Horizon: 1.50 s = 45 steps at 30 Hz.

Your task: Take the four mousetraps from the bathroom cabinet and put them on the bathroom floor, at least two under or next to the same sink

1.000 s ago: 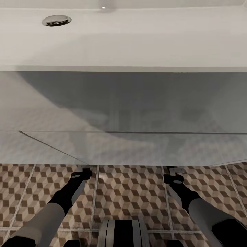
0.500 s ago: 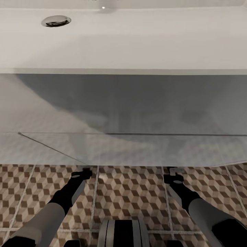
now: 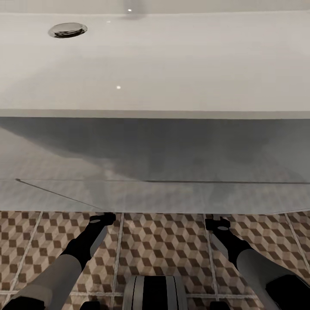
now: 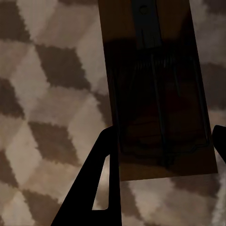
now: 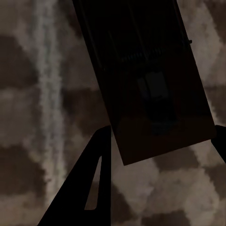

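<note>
A dark brown mousetrap [image 4: 155, 94] sits between the fingers of my left gripper [image 4: 165, 141], which is shut on its long edges just above the cube-patterned bathroom floor [image 4: 52, 89]. My right gripper [image 5: 160, 141] is shut on a second mousetrap [image 5: 146, 80], held tilted beside a pale grout line. In the head view both grippers, left [image 3: 102, 218] and right [image 3: 217, 224], hang low over the floor [image 3: 163, 241] at the foot of the white drawer unit [image 3: 172, 150] that carries the sink [image 3: 172, 56]. The cabinet is out of view.
The sink's chrome drain [image 3: 67, 30] lies at the far left of the basin. The drawer unit's front stands right ahead of both grippers. My own base [image 3: 155, 292] shows between the arms at the near edge.
The whole head picture has shifted: the sink's front rim now sits lower and more basin shows, so the camera moved. Both arms keep their places in the picture.
</note>
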Motion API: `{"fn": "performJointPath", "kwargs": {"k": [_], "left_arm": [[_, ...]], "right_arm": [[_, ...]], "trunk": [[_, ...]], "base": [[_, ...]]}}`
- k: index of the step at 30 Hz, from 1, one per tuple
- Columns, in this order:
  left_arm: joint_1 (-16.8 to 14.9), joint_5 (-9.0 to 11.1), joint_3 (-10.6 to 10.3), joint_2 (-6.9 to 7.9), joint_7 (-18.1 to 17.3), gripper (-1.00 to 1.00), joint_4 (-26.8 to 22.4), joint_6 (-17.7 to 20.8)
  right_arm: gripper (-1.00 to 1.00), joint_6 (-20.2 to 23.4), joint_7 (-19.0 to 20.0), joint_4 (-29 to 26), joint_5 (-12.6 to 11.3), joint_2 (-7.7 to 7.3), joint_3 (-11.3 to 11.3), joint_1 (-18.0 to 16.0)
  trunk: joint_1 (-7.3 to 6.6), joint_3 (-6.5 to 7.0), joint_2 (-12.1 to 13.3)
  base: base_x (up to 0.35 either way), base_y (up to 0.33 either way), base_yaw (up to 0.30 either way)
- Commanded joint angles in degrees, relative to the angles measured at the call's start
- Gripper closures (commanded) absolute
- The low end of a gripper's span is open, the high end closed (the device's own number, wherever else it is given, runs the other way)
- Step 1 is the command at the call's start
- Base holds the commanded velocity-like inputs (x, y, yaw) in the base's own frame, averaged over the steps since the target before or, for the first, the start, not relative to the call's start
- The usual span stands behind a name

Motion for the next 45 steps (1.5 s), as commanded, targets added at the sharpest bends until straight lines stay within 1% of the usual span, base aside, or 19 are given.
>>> {"fn": "performJointPath", "kwargs": {"k": [1, 13, 18, 22, 27, 34, 45], "left_arm": [[0.0, 0.6, -0.5, 0.08, 0.6, 1.00, -0.1, 0.3], [0.0, 0.9, -0.5, -0.05, 0.7, 1.00, -0.1, 0.4], [0.0, 1.1, -0.5, -0.57, 0.7, 1.00, -0.6, 0.4], [0.0, 0.8, -0.5, -1.72, 0.8, 1.00, -0.7, 0.4], [0.0, 0.6, -0.5, -2.39, 0.8, 1.00, -0.7, 0.4], [0.0, 0.4, -0.5, -2.55, 0.8, 1.00, -0.7, 0.4], [0.0, 0.5, -0.6, -2.50, 0.8, 1.00, -0.5, 0.4]], "right_arm": [[1.00, 0.1, -0.3, -0.1, -0.5, -0.05, 0.5, 0.0], [1.00, 0.1, -0.4, -0.1, -0.5, -0.05, 0.5, 0.0], [1.00, 0.1, -0.3, -0.1, -0.5, -0.05, 0.5, 0.0], [1.00, 0.1, -0.3, -0.1, -0.5, -0.05, 0.5, 0.0], [1.00, 0.1, -0.4, -0.1, -0.5, -0.05, 0.5, 0.0], [1.00, 0.2, -0.3, -0.1, -0.5, -0.05, 0.5, 0.0], [1.00, 0.2, -0.3, -0.1, -0.5, -0.05, 0.5, 0.0]], "trunk": [[-0.01, -0.03, 0.0], [-0.01, -0.03, 0.0], [-0.01, -0.03, 0.0], [-0.01, -0.03, 0.0], [-0.01, -0.03, 0.0], [0.17, -1.58, -0.1], [0.17, -1.58, -0.1]], "base": [[0.003, 0.000, 0.000], [0.000, 0.000, 0.000], [0.000, 0.000, 0.000], [0.000, 0.000, 0.000], [0.000, 0.000, 0.000], [0.000, 0.000, 0.000], [0.000, 0.000, 0.000]]}}
